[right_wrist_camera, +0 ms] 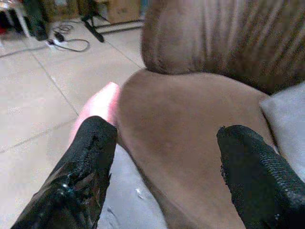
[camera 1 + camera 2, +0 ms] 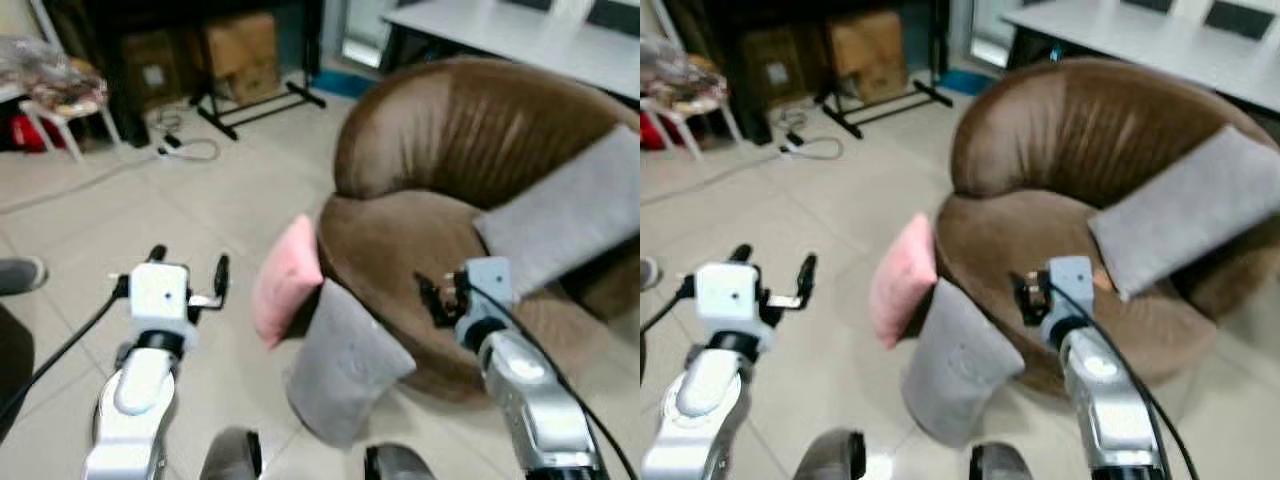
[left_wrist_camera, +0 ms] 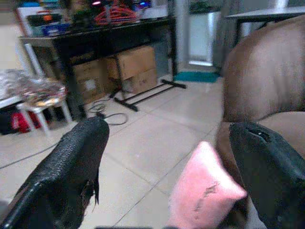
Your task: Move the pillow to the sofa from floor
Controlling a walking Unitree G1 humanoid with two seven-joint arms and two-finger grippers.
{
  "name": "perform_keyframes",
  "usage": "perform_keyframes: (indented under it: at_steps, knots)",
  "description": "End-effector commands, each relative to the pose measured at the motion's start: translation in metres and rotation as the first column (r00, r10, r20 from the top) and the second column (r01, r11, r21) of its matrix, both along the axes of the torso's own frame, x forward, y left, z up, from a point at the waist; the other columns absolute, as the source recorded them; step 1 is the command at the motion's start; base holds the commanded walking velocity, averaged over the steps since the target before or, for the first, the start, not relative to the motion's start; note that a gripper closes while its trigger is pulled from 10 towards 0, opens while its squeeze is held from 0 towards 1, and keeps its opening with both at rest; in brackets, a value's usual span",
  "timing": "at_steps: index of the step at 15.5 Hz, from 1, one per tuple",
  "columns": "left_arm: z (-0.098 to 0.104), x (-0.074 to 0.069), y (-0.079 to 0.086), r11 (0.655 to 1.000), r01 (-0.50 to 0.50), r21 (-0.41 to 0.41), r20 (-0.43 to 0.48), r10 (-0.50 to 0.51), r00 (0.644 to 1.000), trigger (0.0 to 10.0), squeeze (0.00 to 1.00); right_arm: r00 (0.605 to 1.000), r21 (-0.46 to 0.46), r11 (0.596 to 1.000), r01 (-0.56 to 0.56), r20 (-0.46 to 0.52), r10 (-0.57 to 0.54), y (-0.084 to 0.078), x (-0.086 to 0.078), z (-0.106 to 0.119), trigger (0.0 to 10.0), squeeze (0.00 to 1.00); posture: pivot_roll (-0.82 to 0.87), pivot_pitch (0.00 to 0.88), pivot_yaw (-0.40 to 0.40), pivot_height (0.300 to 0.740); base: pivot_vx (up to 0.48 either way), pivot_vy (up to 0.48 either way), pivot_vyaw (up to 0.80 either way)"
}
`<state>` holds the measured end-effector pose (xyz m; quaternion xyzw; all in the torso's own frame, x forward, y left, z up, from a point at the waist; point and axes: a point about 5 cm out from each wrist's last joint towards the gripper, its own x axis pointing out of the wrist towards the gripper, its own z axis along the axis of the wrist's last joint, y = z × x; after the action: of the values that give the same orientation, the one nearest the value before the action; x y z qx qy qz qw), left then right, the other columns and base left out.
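The pink pillow (image 2: pixel 286 280), soft and plump, stands on edge on the tiled floor (image 2: pixel 200 200), leaning against the brown sofa (image 2: pixel 450 200) beside a grey pillow (image 2: pixel 345 365). It lies just ahead and right of the left gripper (image 2: pixel 190 275), whose fingers are spread wide. The right gripper (image 1: pixel 164 157), also wide apart, hovers over the sofa seat, the pink pillow to its left.

A: Can any writing be read anywhere?
B: No. The cardboard boxes (image 3: pixel 136 69) under the dark counter (image 3: pixel 95 36) carry pale label patches, but these are too blurred to read.
A: And the pillows or the sofa?
B: The pink pillow has dark printed marks, but they can't be read.
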<state>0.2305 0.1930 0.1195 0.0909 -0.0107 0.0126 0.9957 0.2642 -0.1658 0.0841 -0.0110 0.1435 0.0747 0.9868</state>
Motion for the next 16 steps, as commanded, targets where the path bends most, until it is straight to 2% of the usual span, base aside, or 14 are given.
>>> perform_keyframes:
  at_steps: [1,4,7,8,12,16]
  knots:
    - [-0.0004,-0.0010,0.0009,1.000,-0.001,0.001,-0.002,0.001,1.000,10.0,0.52,0.999,-0.009,0.999,-0.040,0.021,0.040,0.0062,0.0021,0.0031,10.0,0.00,-0.08,0.000,-0.058,0.656,0.277,0.000,0.00]
    - [-0.0008,-0.0012,0.0003,1.000,-0.001,0.001,-0.003,0.001,1.000,10.0,0.53,0.998,-0.032,0.998,-0.055,0.025,0.055,0.0018,0.0014,0.0040,10.0,0.00,-0.08,0.000,-0.061,0.656,0.274,0.000,0.00]
    - [-0.0008,-0.0010,0.0003,1.000,-0.001,0.000,-0.001,0.001,1.000,10.0,0.52,0.998,-0.035,0.998,-0.055,0.029,0.057,-0.0005,0.0002,0.0038,10.0,0.00,-0.08,0.000,-0.062,0.656,0.277,0.000,0.77]
    - [-0.0008,-0.0008,0.0006,1.000,-0.002,0.002,-0.001,0.002,1.000,10.0,0.52,1.000,-0.019,1.000,-0.022,0.017,0.022,-0.0009,0.0000,0.0020,10.0,0.00,-0.08,0.000,-0.061,0.656,0.274,0.000,0.00]
    - [-0.0008,-0.0006,0.0015,1.000,-0.001,0.006,-0.001,0.001,1.000,10.0,0.52,1.000,-0.016,1.000,-0.024,0.018,0.025,0.0055,0.0021,0.0027,10.0,0.00,-0.08,0.000,-0.057,0.656,0.277,0.000,0.00]
    - [-0.0024,0.0017,0.0019,0.999,-0.010,0.038,-0.013,0.011,1.000,10.0,0.49,1.000,0.012,1.000,-0.014,0.012,0.014,0.0079,0.0029,0.0045,10.0,0.00,-0.08,0.000,-0.056,0.642,0.000,0.000,0.00]
